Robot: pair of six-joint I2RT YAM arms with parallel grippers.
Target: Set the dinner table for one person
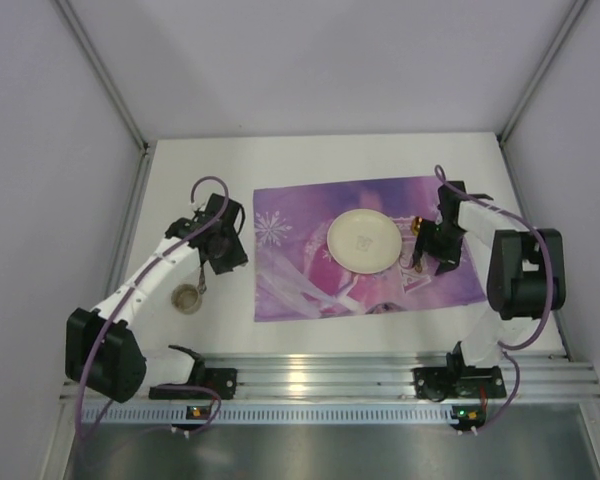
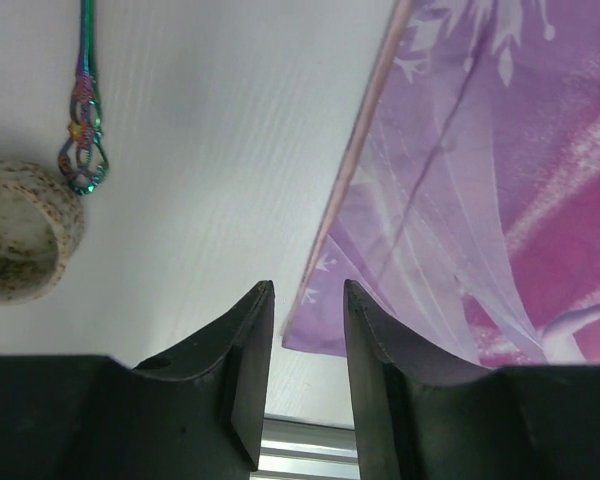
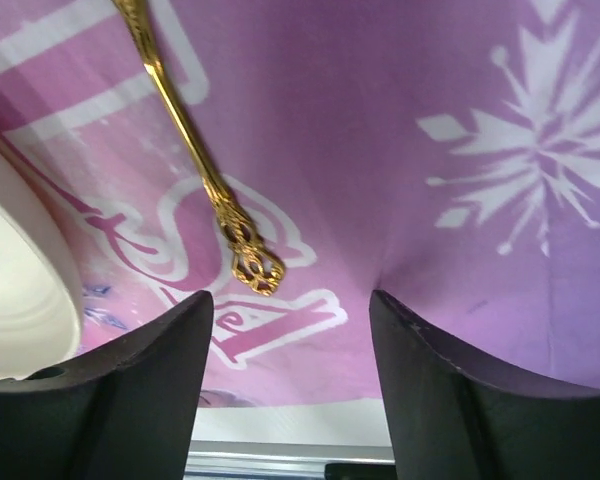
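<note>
A purple snowflake placemat [image 1: 310, 270] lies on the white dinner table [image 1: 200, 170], with a cream plate [image 1: 363, 241] on it. A gold utensil [image 3: 195, 165] lies on the mat right of the plate [image 3: 15, 300]; it also shows in the top view [image 1: 417, 245]. My right gripper [image 3: 290, 300] is open and empty just above the mat [image 3: 460, 120], beside the gold handle's end. A rainbow-coloured utensil [image 2: 83, 110] and a speckled cup [image 2: 20, 230] sit on the bare table [image 2: 220, 150] left of the mat [image 2: 480, 200]. My left gripper [image 2: 308, 290] is open with a narrow gap, empty, over the mat's left edge.
Grey walls enclose the table on three sides. An aluminium rail [image 1: 320, 375] with the arm bases runs along the near edge. The cup [image 1: 187, 297] stands close to the left arm's forearm [image 1: 145, 280].
</note>
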